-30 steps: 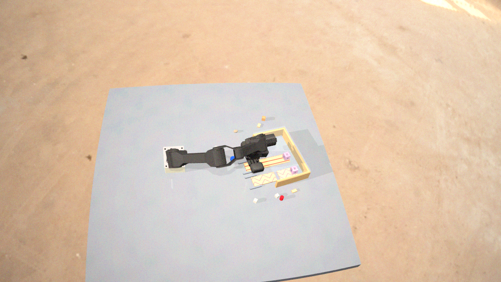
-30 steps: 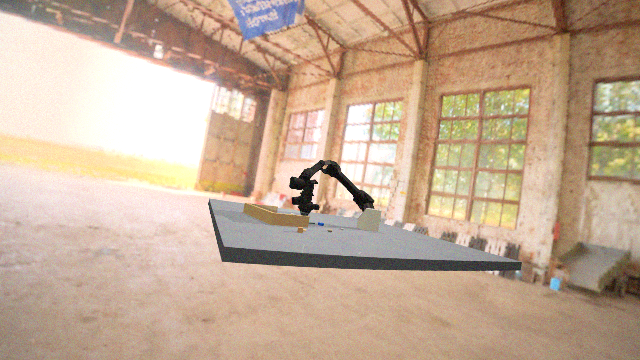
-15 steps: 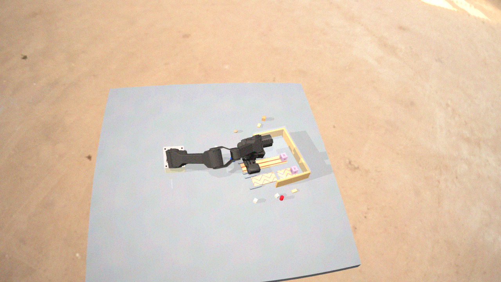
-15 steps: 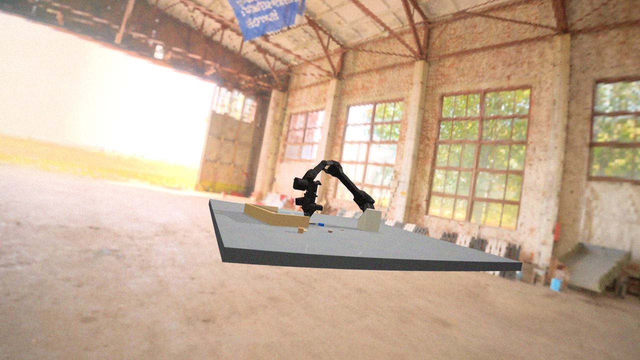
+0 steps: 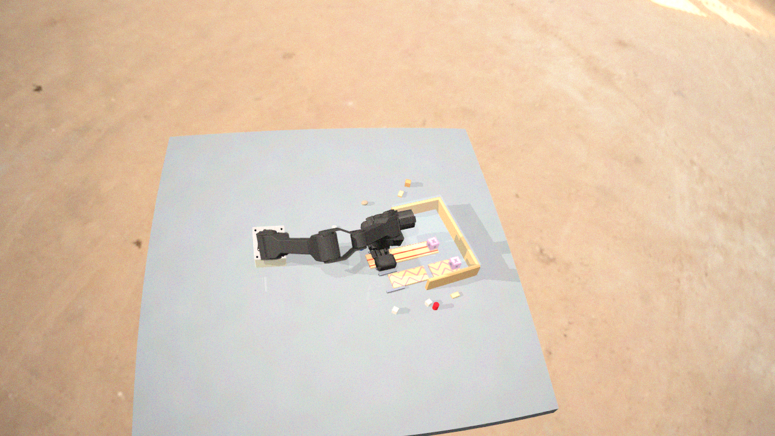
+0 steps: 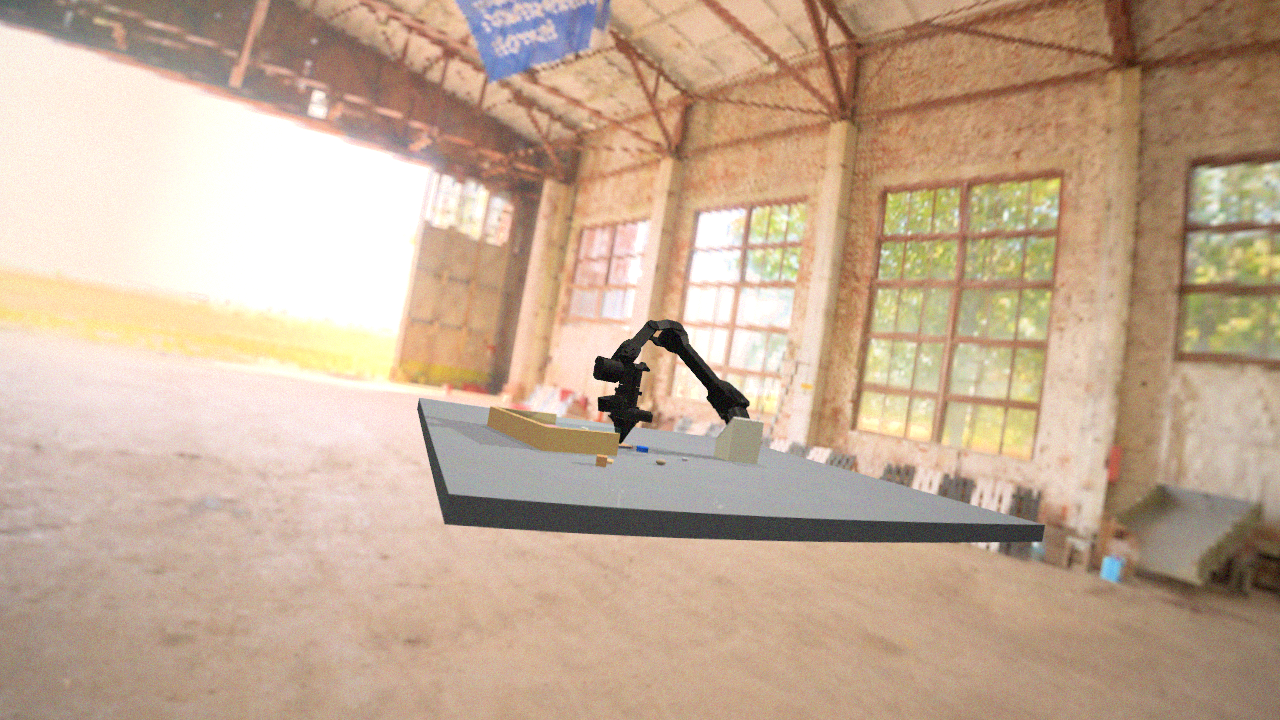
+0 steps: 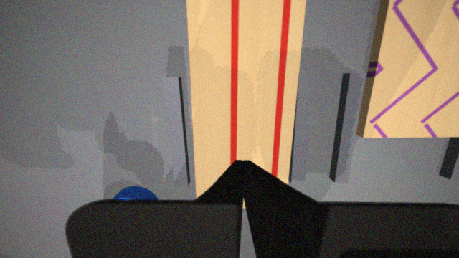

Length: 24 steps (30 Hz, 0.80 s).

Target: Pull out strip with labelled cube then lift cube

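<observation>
The striped strip (image 5: 413,253) (image 7: 256,89) looks unbroken where it shows, partly hidden under the arm; its far end lies inside the wooden frame (image 5: 452,278) (image 6: 554,438), its near end outside the frame's open side. A pink cube (image 5: 432,243) with a dark mark sits at that far end, within the frame. The mark is too small to read for certain.

Tool (image 5: 382,253) (image 6: 623,438) (image 7: 242,167): fingers shut together, nothing gripped, tips over the striped strip's near end, outside the frame. Contact with the strip: cannot tell.

Next to it, the zigzag strip (image 5: 407,277) (image 7: 412,82) is split by a gap; its farther piece (image 5: 441,267) lies inside the frame with a second marked pink cube (image 5: 455,263) on it. Slim rails (image 5: 395,290) (image 7: 338,127) stand outside the frame's open side.

Farther out on the table (image 5: 243,352) (image 6: 716,501): red cylinder (image 5: 435,306) and a white block (image 5: 428,302) close together beyond the frame's near wall; orange block (image 5: 407,183) (image 6: 602,461) beyond the opposite wall. A blue piece (image 6: 641,448) (image 7: 135,193) lies outside the frame, near the tool.
</observation>
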{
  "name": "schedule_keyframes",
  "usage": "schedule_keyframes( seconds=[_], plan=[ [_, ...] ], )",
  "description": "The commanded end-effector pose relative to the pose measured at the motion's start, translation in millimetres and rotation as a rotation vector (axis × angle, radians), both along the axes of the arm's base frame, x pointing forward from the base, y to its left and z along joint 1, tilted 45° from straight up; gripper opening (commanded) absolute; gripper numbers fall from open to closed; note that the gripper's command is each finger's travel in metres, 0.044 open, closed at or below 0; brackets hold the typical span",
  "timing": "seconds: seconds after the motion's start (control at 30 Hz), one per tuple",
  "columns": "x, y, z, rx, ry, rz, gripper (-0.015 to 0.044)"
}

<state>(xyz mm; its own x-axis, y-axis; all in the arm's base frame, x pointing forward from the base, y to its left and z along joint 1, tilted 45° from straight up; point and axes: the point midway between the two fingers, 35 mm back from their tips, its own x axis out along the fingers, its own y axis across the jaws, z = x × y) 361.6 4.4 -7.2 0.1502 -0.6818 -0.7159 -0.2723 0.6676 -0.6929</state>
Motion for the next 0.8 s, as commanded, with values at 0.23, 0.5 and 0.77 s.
schedule_keyframes(
  seconds=[0.23, 0.5, 0.77],
  plan=[
    [-21.3, -10.4, -0.9, -0.012, 0.022, -0.002, 0.0000],
    [-32.7, -14.5, 0.4, -0.012, 0.022, -0.002, 0.0000],
    [-44.1, -18.3, 1.8, -0.012, 0.023, -0.002, 0.0000]
  ],
)
